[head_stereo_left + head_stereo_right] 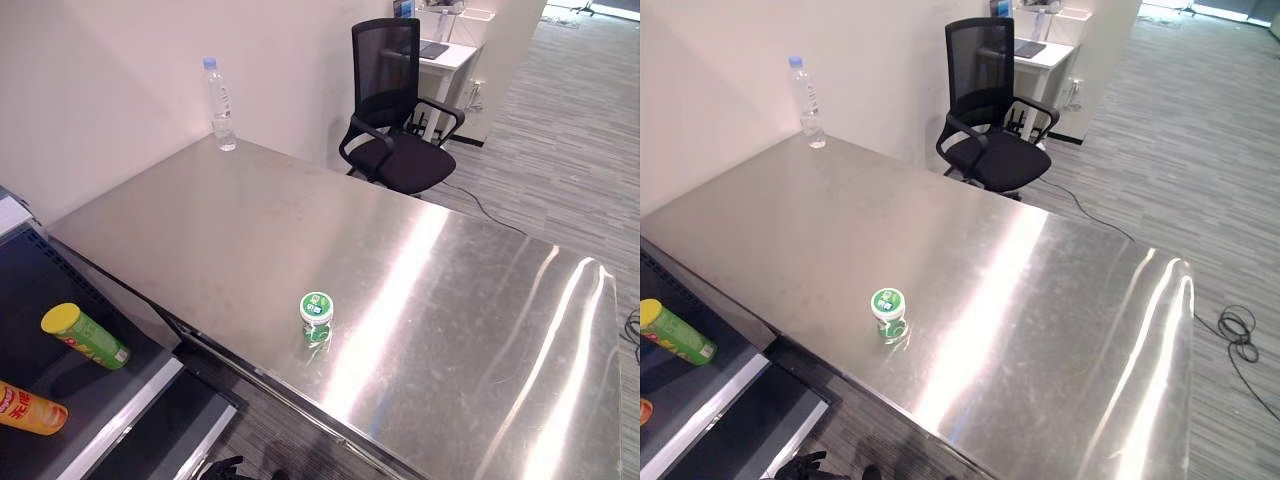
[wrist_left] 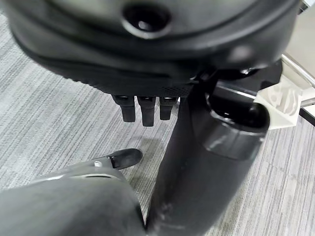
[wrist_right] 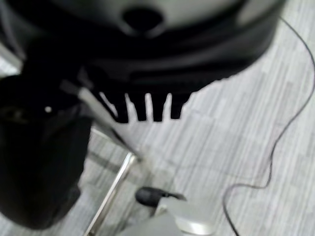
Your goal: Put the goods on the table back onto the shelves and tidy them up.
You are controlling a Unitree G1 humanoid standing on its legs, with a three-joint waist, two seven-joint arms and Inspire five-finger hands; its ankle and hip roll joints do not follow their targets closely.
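Sensibly, either relaxed, empty hand (image 2: 142,105) needed to close around the green-lidded jar (image 1: 316,318) upright on the desk (image 1: 450,330).

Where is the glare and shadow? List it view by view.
Left eye view: bright streaks of glare cross the steel table's right half; the green-lidded jar reflects faintly beneath itself. Right eye view: the same streaks. Left wrist view: the left hand is dark, over evenly lit carpet. Right wrist view: likewise for the right hand.

small green-lidded jar (image 1: 316,319) upright on the steel table (image 1: 450,300), near its front edge.
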